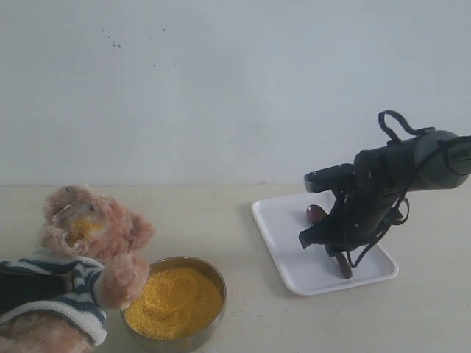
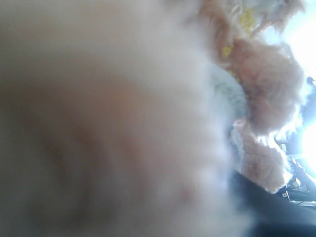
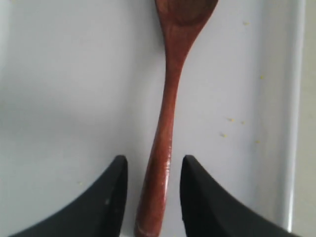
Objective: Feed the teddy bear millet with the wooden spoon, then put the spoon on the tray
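Observation:
The wooden spoon (image 1: 315, 213) lies flat on the white tray (image 1: 287, 228), its bowl toward the far side. My right gripper (image 1: 337, 251) hangs just over the handle, open. In the right wrist view the spoon (image 3: 168, 113) rests on the tray (image 3: 74, 74), and the black fingers (image 3: 111, 197) of the right gripper (image 3: 153, 158) stand on either side of the handle with gaps. The teddy bear (image 1: 88, 228) leans at the left beside the millet (image 1: 173, 301). My left gripper (image 1: 18, 283) is a dark shape clamped on its striped shirt. Bear fur (image 2: 266, 84) fills the left wrist view.
The round metal bowl (image 1: 215, 278) holding the millet stands at the front, between bear and tray. A few yellow grains (image 3: 230, 120) lie scattered on the tray. A pale wall rises behind the table.

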Tool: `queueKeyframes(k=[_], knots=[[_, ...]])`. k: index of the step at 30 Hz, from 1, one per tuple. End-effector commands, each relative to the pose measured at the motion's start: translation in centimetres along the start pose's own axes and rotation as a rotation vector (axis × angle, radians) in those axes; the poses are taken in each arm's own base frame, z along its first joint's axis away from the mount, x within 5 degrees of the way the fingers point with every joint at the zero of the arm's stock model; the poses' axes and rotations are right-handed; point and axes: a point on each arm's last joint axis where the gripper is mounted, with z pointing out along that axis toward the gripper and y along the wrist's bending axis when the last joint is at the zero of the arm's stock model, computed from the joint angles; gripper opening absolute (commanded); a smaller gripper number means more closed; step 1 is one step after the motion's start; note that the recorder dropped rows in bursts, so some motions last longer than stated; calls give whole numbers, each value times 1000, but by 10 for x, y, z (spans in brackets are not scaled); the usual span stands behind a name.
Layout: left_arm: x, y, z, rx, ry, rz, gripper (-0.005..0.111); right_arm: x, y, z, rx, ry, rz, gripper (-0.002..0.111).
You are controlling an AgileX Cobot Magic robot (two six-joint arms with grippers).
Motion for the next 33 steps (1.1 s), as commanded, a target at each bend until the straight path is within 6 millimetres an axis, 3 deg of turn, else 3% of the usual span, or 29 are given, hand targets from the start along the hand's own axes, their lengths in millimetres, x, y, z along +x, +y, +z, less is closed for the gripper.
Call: queueKeyframes(k=[1,6,14,21,26,30,33], knots=[[0,-3,-1,26,-7,9,4,-12,-6,-50,6,-37,36,32],[0,-3,-1,26,-7,9,4,-3,-12,-86,57,-59,33,0],[2,-3,-1,20,14,18,4,50,-14,-128,123,-262,4,0],[2,-3,-1,20,14,18,4,101,4,-182,-12,-650,-9,0],[2,-2,-1,18,20,20,4,140,12,-193,-59,-768,-30,0],[2,-2,-1,18,20,20,4,159,9,-196,-78,-770,158,0],[2,-2,-1,18,20,20,4,178,7,-208,-49,-821,184,0]])
